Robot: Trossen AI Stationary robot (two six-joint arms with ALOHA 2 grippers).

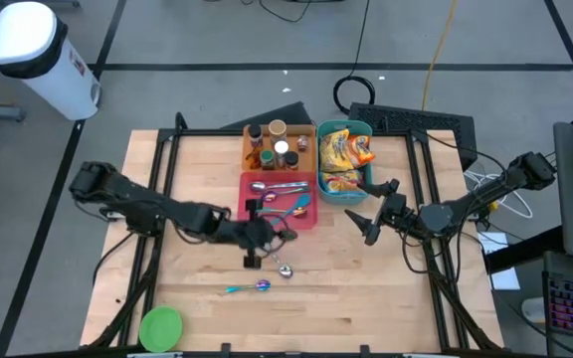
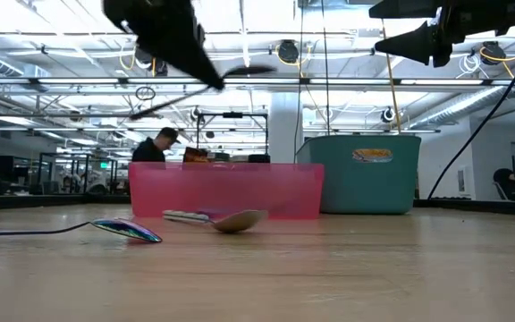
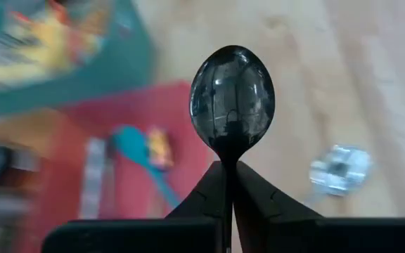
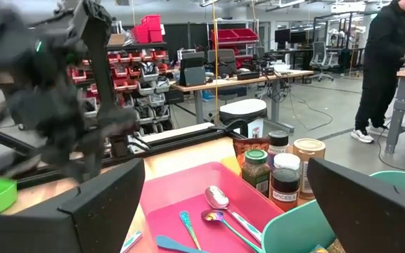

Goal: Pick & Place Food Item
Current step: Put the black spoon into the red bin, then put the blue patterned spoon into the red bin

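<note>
Left gripper (image 3: 229, 184): fingers pressed together on the handle of a black spoon (image 3: 232, 98). The bowl stands clear above the fingertips; the handle sticks out well past the fingers. In the high view this gripper (image 1: 258, 235) sits over the near edge of the pink tray (image 1: 311, 221), near mid-table. The low view shows it raised off the table, dark spoon bowl (image 2: 247, 69) jutting out to one side.

Right gripper (image 1: 375, 214): fingers spread wide apart, holding nothing, touching nothing. It hovers just beside the near end of the teal bin (image 1: 369, 189), above the table. In its wrist view the two fingers (image 4: 93, 204) frame the scene from either side.

Food items: snack packets (image 1: 343, 151) lie inside the teal bin, yellow and orange; individual packets can be told apart. Spice jars (image 1: 279, 147) stand in the orange tray (image 1: 249, 157) behind the pink one.

Loose on the wood: a silver spoon (image 1: 285, 268) just in front of the pink tray, an iridescent spoon (image 1: 252, 287) nearer the front edge. A green bowl (image 1: 161, 326) sits at the front-left corner.

Hard to read: the left wrist background is smeared; only a teal-handled utensil (image 3: 140, 151) in the tray and a pale blob (image 3: 339, 169) on the wood register. The left arm is blurred in the right wrist view. A person (image 4: 390, 63) stands in the room beyond, head cut off.
</note>
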